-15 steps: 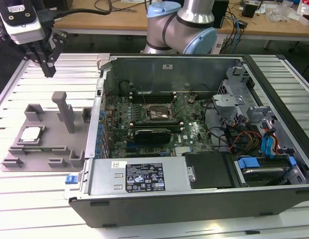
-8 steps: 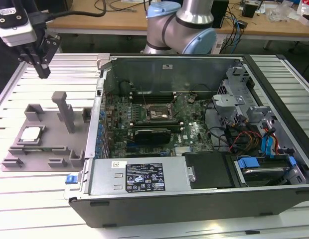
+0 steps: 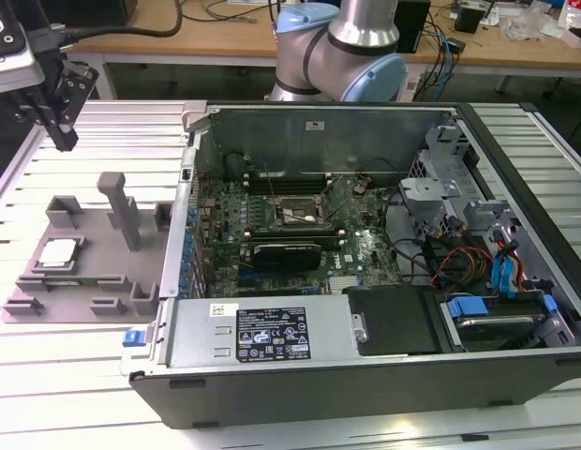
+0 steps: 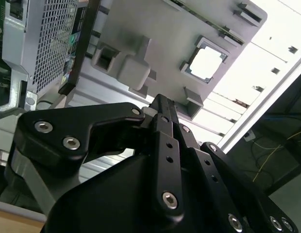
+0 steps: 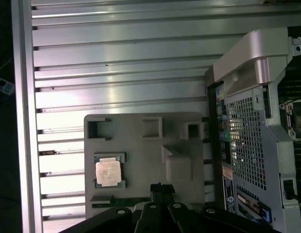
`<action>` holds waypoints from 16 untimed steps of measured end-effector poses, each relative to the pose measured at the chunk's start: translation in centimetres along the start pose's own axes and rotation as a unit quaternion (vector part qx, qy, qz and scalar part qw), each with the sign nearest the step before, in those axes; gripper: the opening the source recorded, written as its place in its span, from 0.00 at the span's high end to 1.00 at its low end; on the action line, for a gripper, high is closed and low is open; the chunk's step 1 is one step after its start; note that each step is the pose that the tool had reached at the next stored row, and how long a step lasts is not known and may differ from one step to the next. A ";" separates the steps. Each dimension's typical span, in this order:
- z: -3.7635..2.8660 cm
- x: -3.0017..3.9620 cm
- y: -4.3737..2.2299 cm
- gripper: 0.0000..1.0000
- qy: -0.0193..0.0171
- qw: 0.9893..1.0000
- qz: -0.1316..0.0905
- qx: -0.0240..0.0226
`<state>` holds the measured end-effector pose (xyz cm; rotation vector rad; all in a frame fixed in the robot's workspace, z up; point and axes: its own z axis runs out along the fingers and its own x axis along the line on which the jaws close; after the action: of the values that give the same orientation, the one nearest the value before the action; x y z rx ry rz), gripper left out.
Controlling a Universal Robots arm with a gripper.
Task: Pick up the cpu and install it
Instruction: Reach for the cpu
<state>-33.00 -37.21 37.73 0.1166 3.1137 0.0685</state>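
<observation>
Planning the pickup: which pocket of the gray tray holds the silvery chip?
The framed pocket on the gray tray's side away from the computer case: the cpu lies there; the other square recesses are bare gray.

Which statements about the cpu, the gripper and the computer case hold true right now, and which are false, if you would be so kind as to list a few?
1. The cpu lies in a recess of the gray tray. True.
2. The gripper is holding the cpu. False: it hangs clear of the cpu, which rests in the tray.
3. The computer case lies open, with its motherboard in plain sight. True.
4. The gray tray sits to the exterior view's right of the computer case. False: it sits to the exterior view's left of the case, on the slatted table.
</observation>
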 end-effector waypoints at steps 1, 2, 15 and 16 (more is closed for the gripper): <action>0.02 0.10 0.00 0.89 0.000 1.000 0.000 0.000; 0.06 0.23 0.01 0.89 0.000 1.000 0.000 0.000; 0.58 2.25 0.04 0.89 0.000 1.000 0.000 0.000; 0.65 2.50 0.05 0.89 0.000 1.000 0.000 0.000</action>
<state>-35.47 -36.95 37.02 0.1166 3.1137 0.0684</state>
